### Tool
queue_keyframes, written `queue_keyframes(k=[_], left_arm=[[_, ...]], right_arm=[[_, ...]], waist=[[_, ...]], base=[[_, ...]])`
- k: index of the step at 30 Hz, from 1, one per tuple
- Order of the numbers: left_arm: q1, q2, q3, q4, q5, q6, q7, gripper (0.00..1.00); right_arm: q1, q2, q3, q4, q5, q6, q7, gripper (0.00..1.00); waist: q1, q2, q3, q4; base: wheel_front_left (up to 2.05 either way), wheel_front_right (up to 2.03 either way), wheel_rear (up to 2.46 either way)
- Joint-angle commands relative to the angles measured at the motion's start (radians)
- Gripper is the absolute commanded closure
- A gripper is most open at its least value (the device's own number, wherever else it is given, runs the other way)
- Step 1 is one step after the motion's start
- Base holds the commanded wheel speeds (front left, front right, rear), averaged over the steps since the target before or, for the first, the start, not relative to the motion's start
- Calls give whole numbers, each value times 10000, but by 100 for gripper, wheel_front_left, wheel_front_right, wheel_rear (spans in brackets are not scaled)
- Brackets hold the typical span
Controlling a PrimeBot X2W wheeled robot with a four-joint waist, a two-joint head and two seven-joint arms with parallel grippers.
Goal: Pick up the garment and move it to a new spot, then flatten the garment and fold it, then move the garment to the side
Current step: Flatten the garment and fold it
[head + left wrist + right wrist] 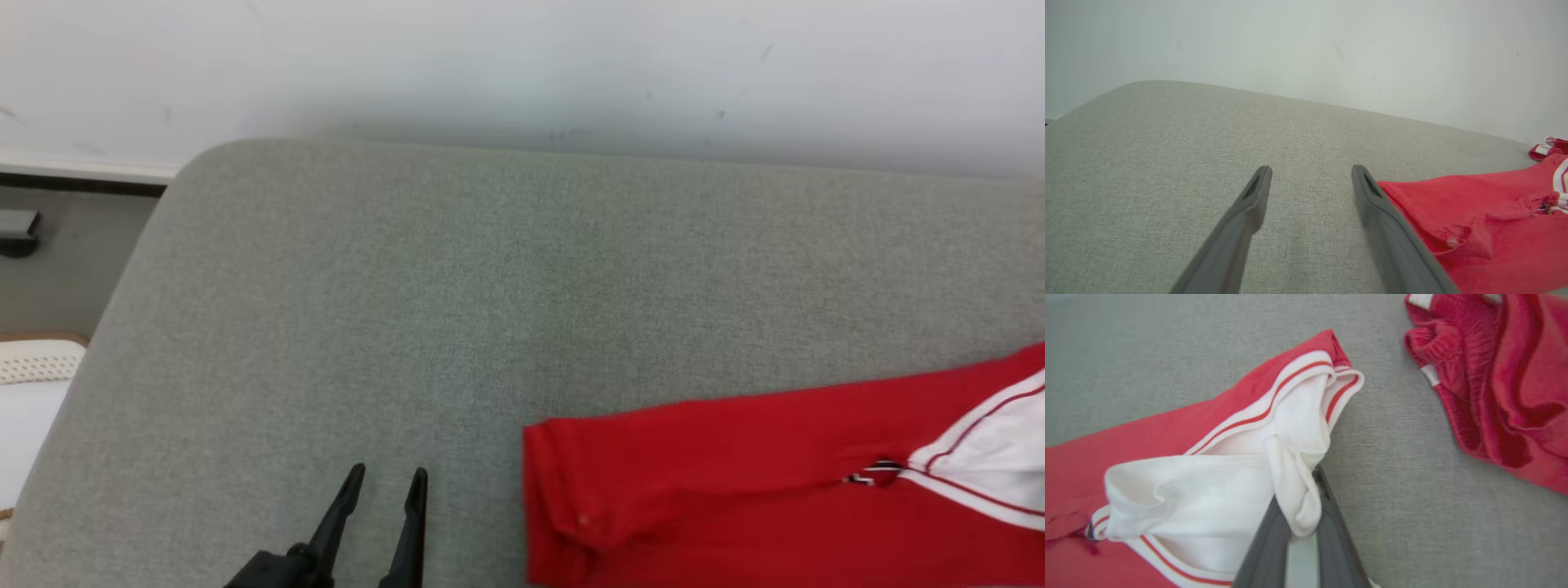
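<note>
The garment (735,490) is a red shirt with a white, red-striped collar (996,457), lying on the grey cushion (490,286) at the lower right. In the right wrist view my right gripper (1301,490) is shut on a fold of the white collar (1229,486), which bunches up between its fingers above the red body (1147,433). My left gripper (388,474) stands open with nothing in it, just left of the garment's near hem. In the left wrist view that gripper (1310,169) hovers low over bare cushion, the garment (1474,212) beside its right finger.
A second bunch of red cloth (1494,375) with a ribbed edge lies to the right of the collar; whether it joins the garment I cannot tell. The cushion's rounded corner (188,163) and left edge drop to the floor. A pale wall (522,65) runs behind.
</note>
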State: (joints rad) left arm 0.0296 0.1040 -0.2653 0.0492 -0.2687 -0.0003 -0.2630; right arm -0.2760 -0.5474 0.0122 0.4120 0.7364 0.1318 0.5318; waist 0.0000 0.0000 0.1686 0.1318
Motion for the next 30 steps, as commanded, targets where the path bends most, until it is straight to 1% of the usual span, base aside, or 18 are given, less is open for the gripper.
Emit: queue_keyframes(k=[1,5,8,11,15,20,22,24,25,27,30], left_arm=[[156,-47,101,59,71,-46,-17,0],[485,-211,379,240,118,-173,-17,0],[788,-331,547,347,105,-236,-17,0],[1040,-417,636,416,121,-284,-17,0],[1152,-478,673,447,128,-308,-17,0],[998,-504,653,495,67,-352,-17,0],[921,-512,612,551,22,-383,-17,0],[777,-514,509,577,-76,-359,-17,0],[777,-514,509,577,-76,-359,-17,0],[621,-515,382,602,-220,-329,-17,0],[481,-512,198,675,-375,-254,-17,0]], right_arm=[[118,-202,-181,9,69,-28,-110,100],[385,-652,-739,6,210,-28,-187,100],[725,-889,-919,-297,299,-28,-17,100],[1038,-1077,-887,-978,432,-26,246,100],[1360,-1001,-480,-2216,458,-26,624,100],[1281,-286,467,-3654,149,-23,1263,100],[1110,220,934,-3997,-60,-22,1456,100],[951,856,1251,-4073,-413,-23,1451,100],[951,856,1251,-4073,-413,-23,1451,100],[854,1585,1623,-4015,-687,-23,1417,100],[734,2726,2041,-3614,-1172,-22,1108,100]], waist=[[0,0,-208,-52],[0,0,-673,-102],[0,0,-1031,-129],[0,0,-1282,-155],[0,0,-1367,-191],[0,0,-1198,-221],[0,0,-1114,-229],[0,0,-1001,-196],[0,0,-1001,-196],[0,0,-874,-132],[0,0,-805,-39]], base=[[0,0,0],[0,0,0],[0,0,0],[0,0,0],[0,0,0],[0,0,0],[0,0,0],[0,0,0],[0,0,0],[0,0,0],[0,0,0]])
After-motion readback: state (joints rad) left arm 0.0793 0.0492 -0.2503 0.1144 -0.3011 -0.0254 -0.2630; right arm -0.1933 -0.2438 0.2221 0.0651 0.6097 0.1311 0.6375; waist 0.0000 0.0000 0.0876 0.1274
